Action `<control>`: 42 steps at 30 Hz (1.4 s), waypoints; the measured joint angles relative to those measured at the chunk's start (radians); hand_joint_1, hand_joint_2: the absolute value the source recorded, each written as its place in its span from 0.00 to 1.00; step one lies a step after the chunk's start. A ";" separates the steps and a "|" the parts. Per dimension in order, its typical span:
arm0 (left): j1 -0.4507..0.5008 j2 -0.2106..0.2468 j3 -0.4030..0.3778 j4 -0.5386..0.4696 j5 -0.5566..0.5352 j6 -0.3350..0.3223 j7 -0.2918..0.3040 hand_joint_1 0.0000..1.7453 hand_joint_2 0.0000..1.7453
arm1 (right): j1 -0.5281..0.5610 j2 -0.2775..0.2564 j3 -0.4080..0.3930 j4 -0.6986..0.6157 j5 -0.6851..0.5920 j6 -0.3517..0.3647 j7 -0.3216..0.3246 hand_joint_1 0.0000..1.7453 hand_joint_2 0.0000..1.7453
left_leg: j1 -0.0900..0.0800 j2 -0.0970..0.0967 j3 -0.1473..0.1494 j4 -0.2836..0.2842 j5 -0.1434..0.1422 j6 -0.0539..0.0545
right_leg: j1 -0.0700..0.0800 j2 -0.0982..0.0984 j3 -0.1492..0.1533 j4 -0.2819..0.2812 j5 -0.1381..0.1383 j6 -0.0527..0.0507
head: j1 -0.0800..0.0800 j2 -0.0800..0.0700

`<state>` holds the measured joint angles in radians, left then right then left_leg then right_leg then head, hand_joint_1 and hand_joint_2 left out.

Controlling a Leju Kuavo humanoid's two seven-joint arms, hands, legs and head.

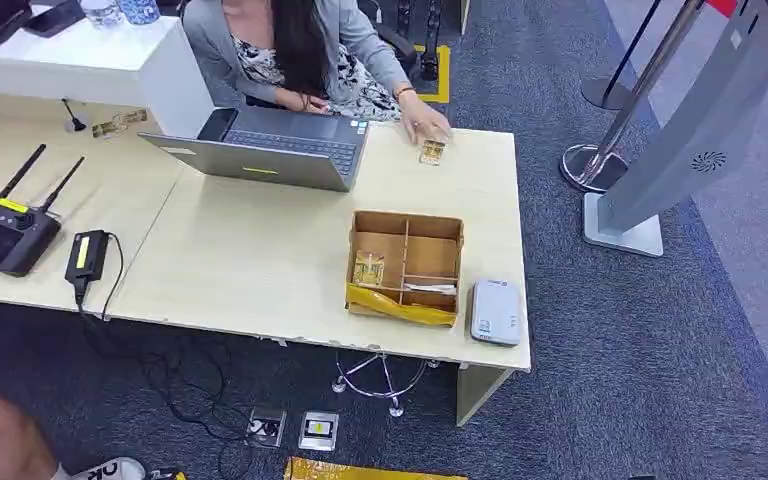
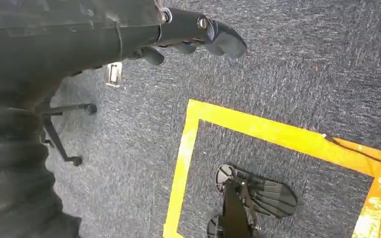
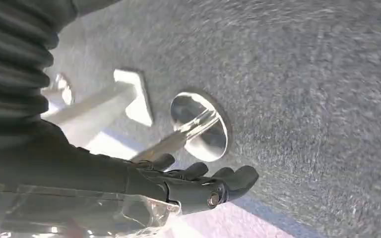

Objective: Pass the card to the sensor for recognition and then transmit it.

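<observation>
A wooden divider box point(image 1: 439, 226) stands near the table's front right. A gold-patterned card point(image 1: 368, 268) lies in its left compartment. Right beside the box rests the grey-white card sensor point(image 1: 495, 312). A second card point(image 1: 432, 151) lies at the table's far edge, under a seated person's hand point(image 1: 423, 127). My left hand point(image 2: 193, 35) hangs over the grey carpet with its fingers loose and nothing in it. My right hand point(image 3: 198, 182) hangs with its fingers stretched out, also holding nothing.
An open laptop point(image 1: 275, 148) sits in front of the person. A black remote with antennas point(image 1: 5, 232) and a black charger point(image 1: 87, 254) lie on the left table. Chrome stanchion bases point(image 1: 588, 165) and a grey sign stand point(image 1: 660, 170) flank the table's right side.
</observation>
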<state>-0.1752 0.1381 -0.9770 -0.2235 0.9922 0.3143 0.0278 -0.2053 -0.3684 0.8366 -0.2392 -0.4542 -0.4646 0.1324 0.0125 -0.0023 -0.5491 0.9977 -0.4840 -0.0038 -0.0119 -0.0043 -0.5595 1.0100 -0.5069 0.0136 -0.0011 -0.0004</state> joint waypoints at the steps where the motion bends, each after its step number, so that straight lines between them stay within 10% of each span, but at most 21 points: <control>1: 0.000 0.000 0.000 0.000 0.000 0.000 -0.001 0.00 0.00 | -0.005 -0.011 -0.013 0.000 -0.021 -0.001 -0.015 0.00 0.00 | 0.000 0.000 0.000 0.000 0.000 0.000 | 0.000 0.000 0.000 0.000 0.000 0.000 | 0.000 0.000; 8: -0.002 0.004 0.000 0.000 -0.008 -0.002 -0.006 0.00 0.00 | -0.105 -0.122 -0.100 -0.001 -0.105 0.010 -0.112 0.00 0.00 | -0.001 0.000 0.001 0.000 0.000 0.000 | -0.001 0.000 0.000 0.000 0.001 0.001 | 0.000 0.000; 9: -0.004 0.004 0.000 0.000 -0.009 -0.002 -0.006 0.00 0.00 | -0.120 -0.138 -0.113 -0.002 -0.111 0.011 -0.119 0.00 1.00 | -0.001 0.000 0.001 0.000 0.000 0.001 | -0.001 0.000 0.000 0.000 0.001 0.001 | 0.000 0.000; 22: -0.017 -0.002 -0.001 0.000 -0.026 0.000 0.009 0.00 0.00 | -0.352 -0.223 -0.183 -0.186 0.135 -0.089 -0.187 0.00 1.00 | -0.001 0.000 0.000 0.000 0.001 0.001 | -0.001 -0.001 0.001 0.002 0.001 0.001 | 0.000 0.000; 34: -0.038 -0.014 -0.003 -0.001 -0.050 0.000 0.028 0.00 0.00 | -0.450 -0.175 -0.124 -0.568 0.907 -0.147 0.060 0.00 1.00 | -0.001 -0.001 0.000 0.000 0.001 0.001 | -0.001 -0.002 0.001 0.002 0.001 0.001 | 0.000 0.000; 42: -0.051 -0.021 -0.017 -0.001 -0.065 -0.008 0.040 0.00 0.00 | -0.467 -0.151 -0.081 -0.785 1.047 -0.099 0.132 0.00 1.00 | -0.001 -0.002 0.000 0.000 0.001 0.001 | -0.001 -0.003 0.000 0.002 0.001 0.001 | 0.000 0.000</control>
<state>-0.2267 0.1171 -0.9937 -0.2247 0.9274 0.3063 0.0675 -0.6724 -0.5192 0.7561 -1.0238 0.5932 -0.5635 0.2644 0.0116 -0.0044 -0.5494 0.9981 -0.4827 -0.0030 -0.0126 -0.0073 -0.5592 1.0121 -0.5062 0.0144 -0.0008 -0.0004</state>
